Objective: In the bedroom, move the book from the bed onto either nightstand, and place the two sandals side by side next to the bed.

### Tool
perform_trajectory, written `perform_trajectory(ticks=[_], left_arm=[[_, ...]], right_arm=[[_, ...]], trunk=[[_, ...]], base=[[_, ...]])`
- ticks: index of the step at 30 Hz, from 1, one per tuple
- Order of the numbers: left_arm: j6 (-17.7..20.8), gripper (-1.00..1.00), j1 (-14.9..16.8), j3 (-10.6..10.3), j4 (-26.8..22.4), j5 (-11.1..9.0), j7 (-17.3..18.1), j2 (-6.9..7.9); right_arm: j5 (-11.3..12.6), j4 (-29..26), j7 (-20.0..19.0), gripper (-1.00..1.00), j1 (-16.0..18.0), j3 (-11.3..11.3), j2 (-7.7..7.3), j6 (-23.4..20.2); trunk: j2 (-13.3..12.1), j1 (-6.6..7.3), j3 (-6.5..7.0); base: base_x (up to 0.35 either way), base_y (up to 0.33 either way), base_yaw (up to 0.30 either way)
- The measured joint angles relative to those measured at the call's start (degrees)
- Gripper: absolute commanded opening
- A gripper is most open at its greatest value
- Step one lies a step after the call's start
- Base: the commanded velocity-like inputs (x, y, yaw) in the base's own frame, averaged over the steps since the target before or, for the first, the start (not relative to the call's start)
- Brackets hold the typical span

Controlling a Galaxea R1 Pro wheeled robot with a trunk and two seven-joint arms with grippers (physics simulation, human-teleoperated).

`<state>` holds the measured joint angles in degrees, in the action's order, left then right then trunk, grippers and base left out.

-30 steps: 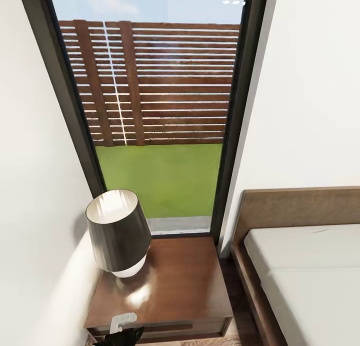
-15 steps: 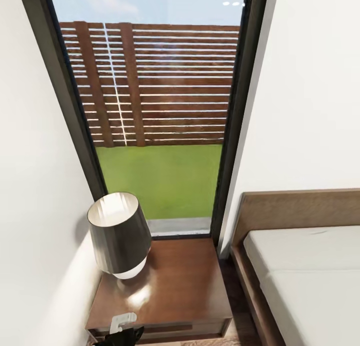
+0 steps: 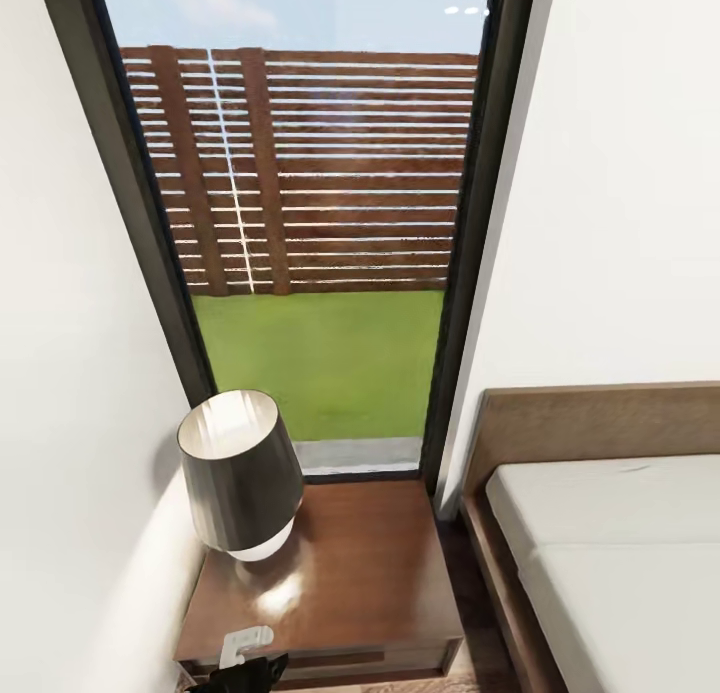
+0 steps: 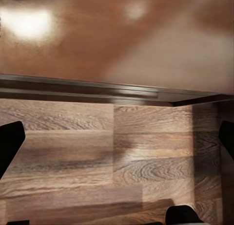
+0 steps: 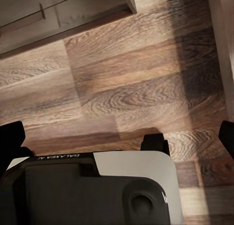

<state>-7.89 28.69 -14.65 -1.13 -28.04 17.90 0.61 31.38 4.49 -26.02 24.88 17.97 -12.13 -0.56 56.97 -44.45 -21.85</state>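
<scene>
The dark reddish-brown nightstand [image 3: 370,573] stands below the window, its glossy top bare apart from a lamp. To its right lies the bed [image 3: 620,553], an off-white mattress with a brown headboard [image 3: 600,418]. My left gripper [image 4: 117,142] is open and empty; it hangs over the wood floor just in front of the nightstand's front edge [image 4: 97,86]. My right gripper [image 5: 119,137] is also open and empty, low over the floor above my own base [image 5: 97,191]. The book and the two sandals are out of view.
A dark-shaded lamp [image 3: 240,473] takes up the nightstand's left part. A white wall [image 3: 60,423] closes in on the left, and a tall window [image 3: 320,273] stands behind. A narrow strip of floor [image 3: 480,613] separates the nightstand from the bed.
The whole head picture has slid down slightly, so the camera has moved. The nightstand, lamp and bed keep their places.
</scene>
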Motion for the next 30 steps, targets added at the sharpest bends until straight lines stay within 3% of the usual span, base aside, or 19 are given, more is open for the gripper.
perform_trajectory(ticks=[27,30], left_arm=[[0.0,1.0,0.0,-0.04,0.0,-0.01,0.0,0.0],[0.0,1.0,0.0,-0.05,0.0,-0.01,0.0,0.0]], right_arm=[[0.17,-0.56,-0.48,1.0,0.0,-0.05,0.0,0.0],[0.31,-0.55,-0.53,1.0,0.0,-0.15,-0.07,-0.05]], trunk=[[-10.84,5.94,4.86],[-10.86,5.94,4.86]], base=[[0.0,0.0,0.0],[0.0,0.0,0.0]])
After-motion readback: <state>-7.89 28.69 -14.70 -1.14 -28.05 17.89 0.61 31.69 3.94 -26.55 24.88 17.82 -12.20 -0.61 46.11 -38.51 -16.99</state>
